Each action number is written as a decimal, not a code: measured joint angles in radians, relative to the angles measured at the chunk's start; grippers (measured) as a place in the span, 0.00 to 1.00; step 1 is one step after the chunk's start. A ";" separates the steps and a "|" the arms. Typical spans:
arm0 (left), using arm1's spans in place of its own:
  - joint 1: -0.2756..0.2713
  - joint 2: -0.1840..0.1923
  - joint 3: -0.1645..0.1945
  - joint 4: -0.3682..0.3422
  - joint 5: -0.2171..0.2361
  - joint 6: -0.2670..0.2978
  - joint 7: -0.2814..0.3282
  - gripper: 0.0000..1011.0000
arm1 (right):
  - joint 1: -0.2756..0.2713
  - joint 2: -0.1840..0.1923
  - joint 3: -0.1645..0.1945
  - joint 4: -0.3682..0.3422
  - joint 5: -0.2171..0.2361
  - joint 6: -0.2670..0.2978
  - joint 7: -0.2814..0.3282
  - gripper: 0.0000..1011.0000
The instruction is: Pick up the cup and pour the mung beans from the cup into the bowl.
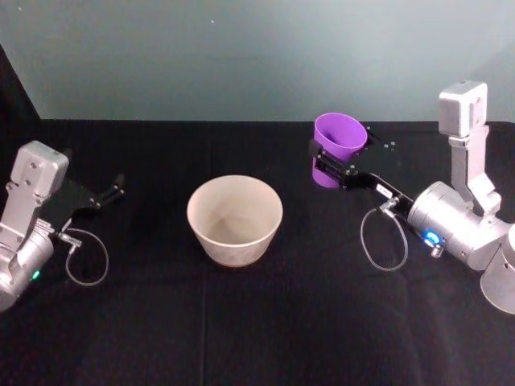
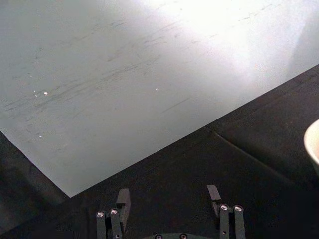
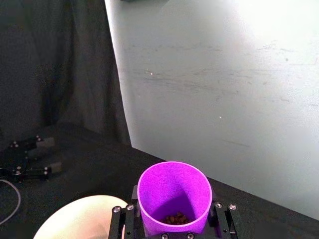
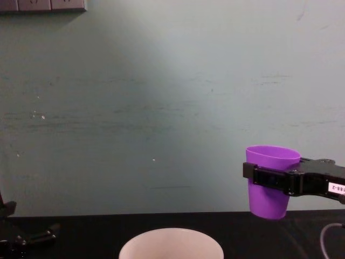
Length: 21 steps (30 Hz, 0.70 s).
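Note:
My right gripper (image 1: 334, 165) is shut on the purple cup (image 1: 336, 146), holding it upright above the table, to the right of the white bowl (image 1: 235, 219). From the chest view the cup (image 4: 268, 182) hangs clear of the black tabletop, higher than the bowl (image 4: 171, 244) rim. Inside the cup (image 3: 173, 196) a small pile of mung beans (image 3: 176, 218) lies at the bottom, and the bowl (image 3: 79, 219) sits below and beside it. My left gripper (image 1: 105, 195) rests open at the left of the table, with nothing between its fingers (image 2: 123, 197).
A black cloth covers the table (image 1: 241, 322), and a pale green wall (image 1: 241, 56) stands right behind it. Loose cables (image 1: 385, 241) loop from both wrists near the tabletop.

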 joint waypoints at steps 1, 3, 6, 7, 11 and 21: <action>0.000 0.000 0.000 0.000 0.000 0.000 0.000 0.99 | 0.000 0.000 0.000 0.000 0.000 0.000 0.000 0.72; 0.000 0.000 0.000 0.000 0.000 0.000 0.000 0.99 | 0.000 0.000 0.000 0.000 0.000 0.000 0.000 0.72; 0.000 0.000 0.000 0.000 0.000 0.000 0.000 0.99 | 0.000 0.000 0.000 0.000 0.000 0.000 0.000 0.72; 0.000 0.000 0.000 0.000 0.000 0.000 0.000 0.99 | 0.000 0.000 0.000 0.000 0.000 0.000 0.000 0.72; 0.000 0.000 0.000 0.000 0.000 0.000 0.000 0.99 | 0.000 0.000 0.000 0.000 0.000 0.000 0.000 0.72; 0.000 0.000 0.000 0.000 0.000 0.000 0.000 0.99 | 0.000 0.000 0.000 0.000 0.000 0.000 0.000 0.72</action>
